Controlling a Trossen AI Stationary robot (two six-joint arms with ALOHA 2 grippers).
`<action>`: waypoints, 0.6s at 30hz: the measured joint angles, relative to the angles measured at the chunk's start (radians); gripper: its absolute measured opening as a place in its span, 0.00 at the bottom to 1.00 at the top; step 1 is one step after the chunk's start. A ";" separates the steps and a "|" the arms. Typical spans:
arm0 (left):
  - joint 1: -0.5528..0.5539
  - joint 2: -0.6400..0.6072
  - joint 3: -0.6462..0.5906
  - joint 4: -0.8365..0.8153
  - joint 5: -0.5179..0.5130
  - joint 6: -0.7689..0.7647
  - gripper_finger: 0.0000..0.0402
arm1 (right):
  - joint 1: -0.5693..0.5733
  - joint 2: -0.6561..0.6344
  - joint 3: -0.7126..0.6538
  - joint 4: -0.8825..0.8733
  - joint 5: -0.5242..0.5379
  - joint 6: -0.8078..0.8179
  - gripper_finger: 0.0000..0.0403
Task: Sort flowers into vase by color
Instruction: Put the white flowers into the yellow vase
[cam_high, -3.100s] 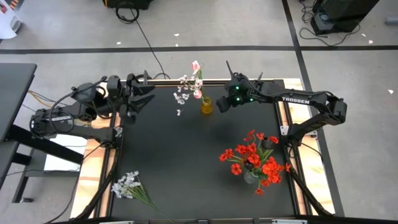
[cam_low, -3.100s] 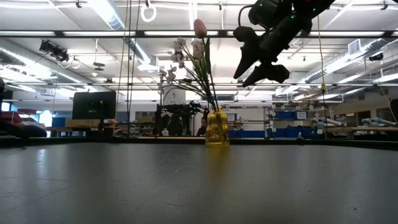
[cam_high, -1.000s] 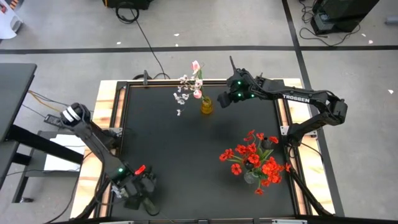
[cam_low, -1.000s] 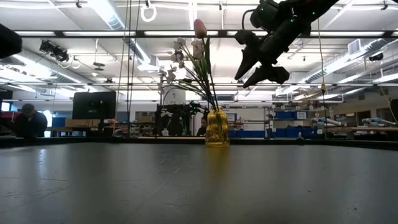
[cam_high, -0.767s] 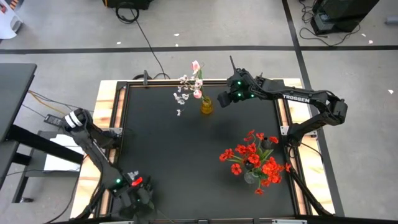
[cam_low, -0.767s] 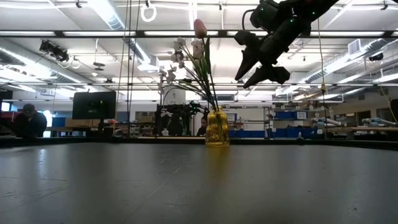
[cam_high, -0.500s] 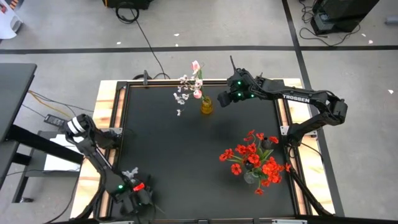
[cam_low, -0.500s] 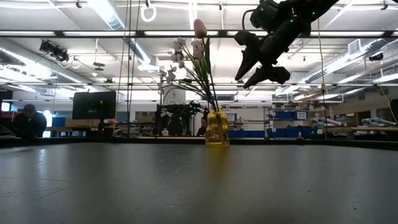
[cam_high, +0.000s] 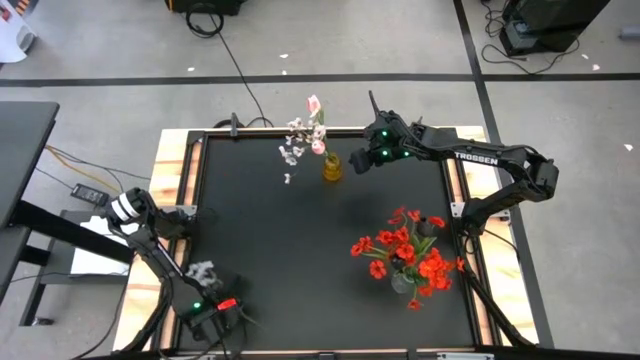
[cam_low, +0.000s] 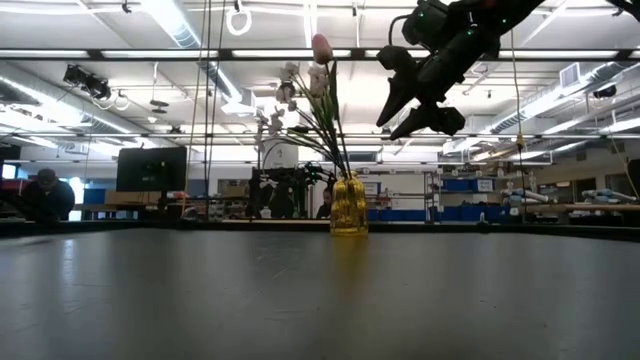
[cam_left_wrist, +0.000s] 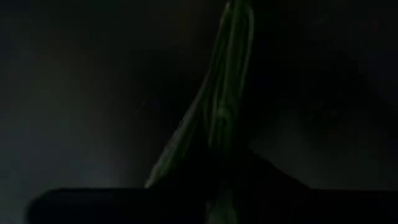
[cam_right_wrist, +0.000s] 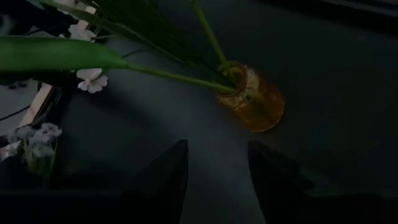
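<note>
Left end effector (cam_high: 222, 318) clamped on white spray's stem (cam_left_wrist: 221, 106), near-left counter (cam_high: 300, 230); right end effector (cam_right_wrist: 214, 165) apart above amber vase (cam_right_wrist: 254, 99).

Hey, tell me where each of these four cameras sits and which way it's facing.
High: overhead, facing down on the black table, both arms.
Low: at tabletop, facing level toward the amber glass vase; right gripper above.
Left wrist: close on green stems.
Right wrist: looks past open fingers at the vase.
Shared: the vase appears in high, low and right wrist.

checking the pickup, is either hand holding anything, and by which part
The left hand is closing on the white spray's green stem; a firm hold cannot be told. The right hand holds nothing.
</note>
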 joint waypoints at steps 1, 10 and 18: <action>0.000 0.001 0.005 -0.017 -0.005 0.013 0.12 | 0.000 0.000 0.000 0.000 -0.001 -0.001 0.43; 0.044 0.001 0.113 -0.167 -0.100 0.170 0.05 | 0.001 0.000 0.000 0.000 -0.050 -0.027 0.43; 0.145 0.000 0.245 -0.513 -0.499 0.327 0.05 | 0.001 0.000 0.000 0.000 -0.129 -0.030 0.43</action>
